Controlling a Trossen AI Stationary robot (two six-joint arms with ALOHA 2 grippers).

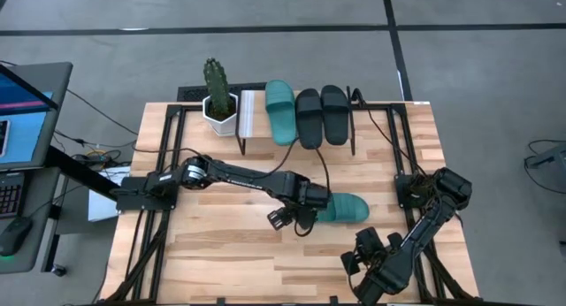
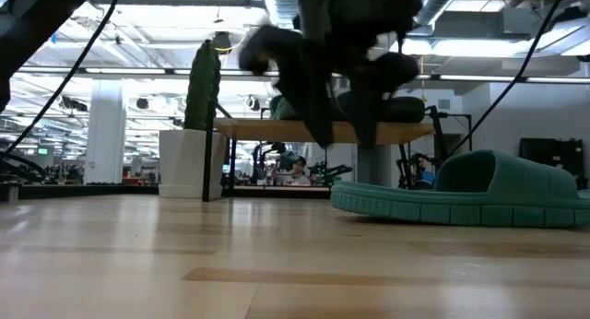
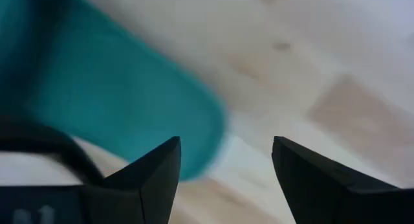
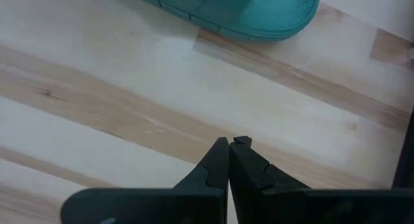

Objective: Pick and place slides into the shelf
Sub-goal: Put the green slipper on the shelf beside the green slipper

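My left gripper (image 1: pixel 285 219), spread, sits just beside the teal slide (image 1: pixel 347 208); light, flexible, best pinched at the strap.

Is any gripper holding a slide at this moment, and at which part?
Nothing is held. The left gripper is open above the teal slide on the table; the right gripper is shut, empty.

No legible text, label, brand, number or sign anywhere; only blurred pale marks on the left wrist housing (image 3: pixel 32 214), too smeared to read as characters.
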